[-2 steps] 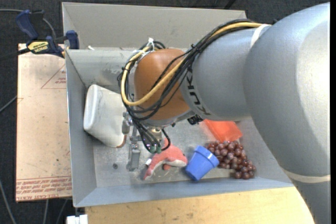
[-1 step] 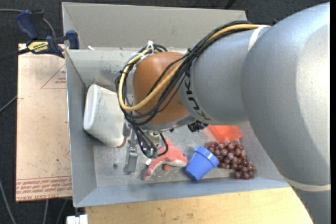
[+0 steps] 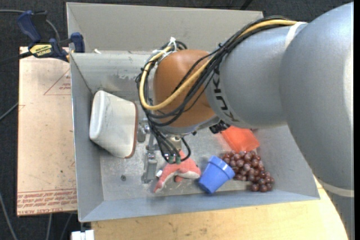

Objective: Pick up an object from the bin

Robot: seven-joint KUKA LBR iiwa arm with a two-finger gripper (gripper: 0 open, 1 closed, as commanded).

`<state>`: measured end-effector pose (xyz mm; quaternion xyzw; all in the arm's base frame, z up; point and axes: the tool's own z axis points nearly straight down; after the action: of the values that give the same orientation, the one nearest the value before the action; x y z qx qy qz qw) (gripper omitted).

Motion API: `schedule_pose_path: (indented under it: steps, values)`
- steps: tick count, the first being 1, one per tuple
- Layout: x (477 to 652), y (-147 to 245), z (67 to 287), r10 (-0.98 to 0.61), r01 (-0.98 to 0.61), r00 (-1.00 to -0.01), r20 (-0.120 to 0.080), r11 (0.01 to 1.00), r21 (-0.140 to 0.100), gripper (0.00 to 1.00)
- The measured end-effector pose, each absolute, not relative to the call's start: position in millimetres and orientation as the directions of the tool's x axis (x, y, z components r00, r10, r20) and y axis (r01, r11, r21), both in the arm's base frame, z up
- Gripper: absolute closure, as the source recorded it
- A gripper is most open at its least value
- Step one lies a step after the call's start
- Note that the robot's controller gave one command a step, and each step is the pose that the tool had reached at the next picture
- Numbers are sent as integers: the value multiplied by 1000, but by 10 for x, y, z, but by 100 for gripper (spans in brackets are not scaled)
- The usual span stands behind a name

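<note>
The arm [image 3: 315, 81] is closest to me, a thick grey link coming in from 3 o'clock and covering much of the bin's right half. On its side I can read the letters "KUK", running downward. I see no other writing on anything in the bin. Beyond that sits the orange cover [image 3: 180, 81] on the wrist, with black and yellow cables [image 3: 169, 104] looped around it.

Below the cover the pincer [image 3: 152, 177] is down on the floor of the bin [image 3: 87, 177], at about 8 o'clock from the bin's middle. I cannot tell whether it is wide or narrow.

The nearest thing to it is a pink-and-white curved thing [image 3: 179, 172], lying flat near the front wall. Its long axis runs roughly from 8 o'clock to 2 o'clock, and I cannot tell which end is the front. It lies at 3 o'clock from the pincer, its lower-left end just beside it.

A blue cup [image 3: 215, 175] lies tipped over just beside the thing's 3 o'clock end. Next along is 1 bunch of dark red grapes [image 3: 247, 168], with an orange-red piece [image 3: 239, 137] at its 12 o'clock. A white tub [image 3: 109, 121] lies on its side at 10 o'clock from the pincer.
</note>
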<state>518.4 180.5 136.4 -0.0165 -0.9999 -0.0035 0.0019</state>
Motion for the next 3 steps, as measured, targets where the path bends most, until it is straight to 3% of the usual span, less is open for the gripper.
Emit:
schedule_pose_path:
  steps: [1,2,3]
  values:
    - [5384,1372,1115,-44,-44,-999,-3,999,0,0]
    - [5346,1228,880,15,15,-1000,7,1000,2,0]
    - [5259,1117,1015,189,189,-982,6,982,2,0]
